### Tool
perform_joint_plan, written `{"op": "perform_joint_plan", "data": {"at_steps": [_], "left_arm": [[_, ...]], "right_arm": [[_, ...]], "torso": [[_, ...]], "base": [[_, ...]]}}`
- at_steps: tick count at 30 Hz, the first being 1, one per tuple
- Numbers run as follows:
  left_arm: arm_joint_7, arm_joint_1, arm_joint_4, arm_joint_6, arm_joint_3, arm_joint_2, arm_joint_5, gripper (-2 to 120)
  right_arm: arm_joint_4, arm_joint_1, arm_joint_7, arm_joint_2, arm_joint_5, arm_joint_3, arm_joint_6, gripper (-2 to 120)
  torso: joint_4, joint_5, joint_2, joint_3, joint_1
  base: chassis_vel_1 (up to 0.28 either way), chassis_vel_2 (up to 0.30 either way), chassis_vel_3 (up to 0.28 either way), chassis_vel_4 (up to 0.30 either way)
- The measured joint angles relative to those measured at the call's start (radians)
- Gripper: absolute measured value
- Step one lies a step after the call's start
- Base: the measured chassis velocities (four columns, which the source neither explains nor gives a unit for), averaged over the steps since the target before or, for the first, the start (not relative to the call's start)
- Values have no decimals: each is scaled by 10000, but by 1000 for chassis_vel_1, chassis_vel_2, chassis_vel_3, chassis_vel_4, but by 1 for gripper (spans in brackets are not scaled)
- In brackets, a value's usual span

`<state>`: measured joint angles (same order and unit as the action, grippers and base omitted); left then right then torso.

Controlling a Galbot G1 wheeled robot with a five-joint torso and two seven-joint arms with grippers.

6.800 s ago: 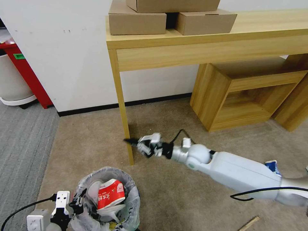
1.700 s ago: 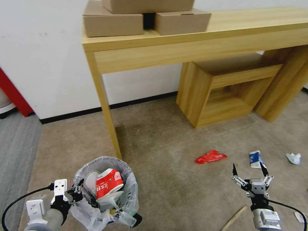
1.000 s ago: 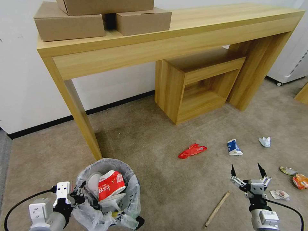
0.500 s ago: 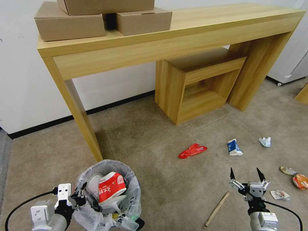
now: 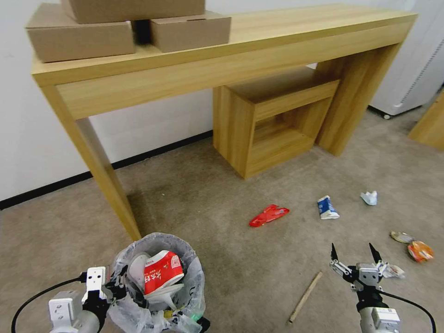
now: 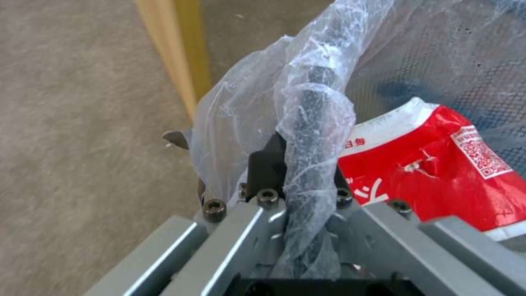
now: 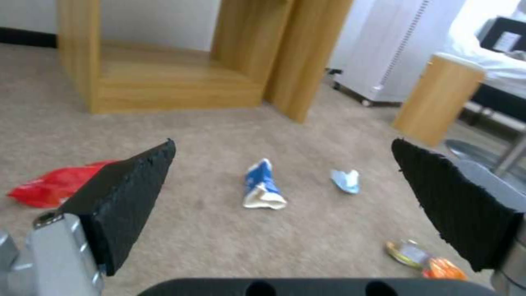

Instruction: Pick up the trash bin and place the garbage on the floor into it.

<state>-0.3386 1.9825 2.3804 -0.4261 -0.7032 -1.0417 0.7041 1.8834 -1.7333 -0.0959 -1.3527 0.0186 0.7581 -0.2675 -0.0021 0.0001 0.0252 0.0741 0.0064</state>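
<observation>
A long light-wood desk (image 5: 259, 55) stands against a white wall (image 5: 27, 138) with a black skirting strip, three cardboard boxes (image 5: 125, 27) stacked at one end of its top. Under it sits an open wooden cube shelf (image 5: 268, 125). The floor is beige-brown carpet (image 5: 194, 194), and a white cabinet (image 5: 416, 69) stands past the desk's far end.

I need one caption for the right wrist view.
Open right gripper facing blue-white carton and red wrapper on the carpet.

3 cardboard boxes (image 5: 125, 25), 2 grippers (image 5: 354, 260).
</observation>
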Motion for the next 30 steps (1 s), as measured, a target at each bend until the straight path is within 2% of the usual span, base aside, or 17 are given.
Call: {"op": "perform_joint_plan", "data": {"at_steps": [12,19,23,26,29,30], "left_arm": [[65,-17,-104,16,245,-163,-197,0],[17,-12,-35,-16,232,-168,-126,0],[-2,-7,17,-16,195,-174,-111,0],[-8,-19,20,0,172,-215,-122,0],[-6,-18,5,33,166,-259,-149,0],[-6,-18,5,33,166,-259,-149,0]], "right_arm": [[-52,33,35,45,-12,-92,-78,100],[60,24,41,194,287,-241,27,100],[181,14,29,286,801,-578,151,100],[456,-63,-101,432,1569,-945,484,100],[995,-182,-666,776,2877,-1562,1034,100],[995,-182,-666,776,2877,-1562,1034,100]], "torso": [[-5,0,0,1,1],[1,-1,0,0,1],[0,0,-1,0,1],[0,0,0,0,1],[0,0,0,0,0],[0,0,0,0,0]], "base": [[-87,-90,-91,-85],[-2,-5,-6,-8],[0,0,0,0],[0,0,0,0],[0,0,0,0],[0,0,0,0]]}}
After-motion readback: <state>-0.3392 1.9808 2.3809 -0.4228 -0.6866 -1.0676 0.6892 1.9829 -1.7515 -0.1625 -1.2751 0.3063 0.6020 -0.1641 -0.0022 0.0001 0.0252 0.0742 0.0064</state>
